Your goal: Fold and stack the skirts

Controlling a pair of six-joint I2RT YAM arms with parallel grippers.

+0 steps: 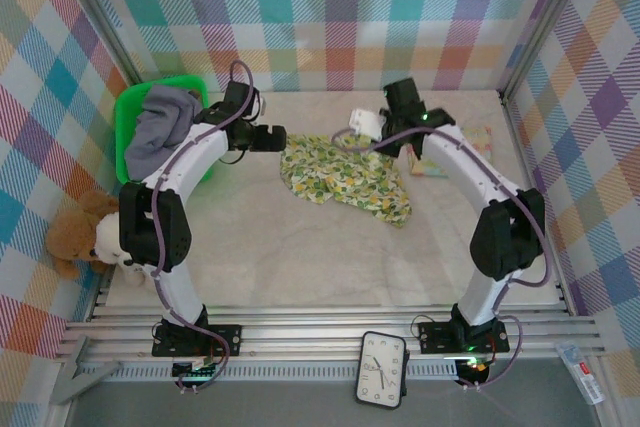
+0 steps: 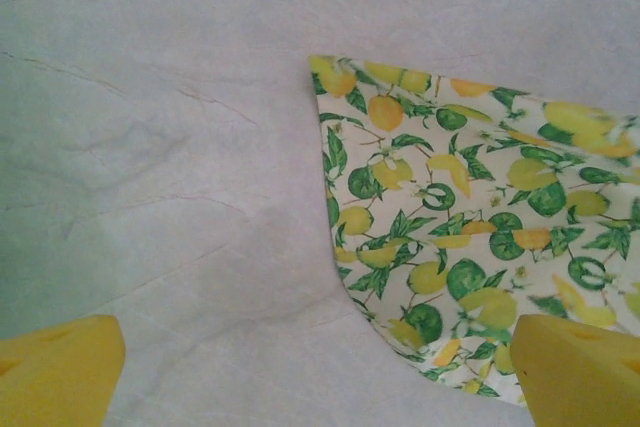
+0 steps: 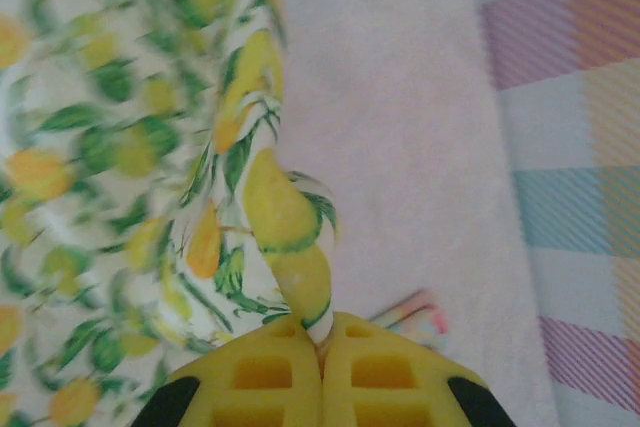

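Note:
A white skirt (image 1: 340, 175) printed with lemons and green leaves lies crumpled at the table's middle. My right gripper (image 1: 368, 124) is at its far edge. In the right wrist view the yellow fingers (image 3: 262, 377) are pressed together on a fold of the printed cloth (image 3: 290, 237), and the right gripper (image 3: 322, 347) is shut on it. My left gripper (image 1: 277, 137) hovers at the skirt's far left corner (image 2: 460, 227), with the left gripper (image 2: 320, 387) open and nothing between its fingertips (image 2: 55, 367). A grey skirt (image 1: 160, 122) is heaped in the green bin (image 1: 128, 107). A pale pastel folded skirt (image 1: 472, 140) lies at the right, partly behind the right arm.
A brown teddy bear (image 1: 78, 232) sits outside the table's left edge. A white clock (image 1: 383, 369) lies on the rail in front of the arm bases. Plaid walls (image 1: 340, 7) close in the back and both sides. Bare table (image 1: 300, 257) stretches in front of the skirt.

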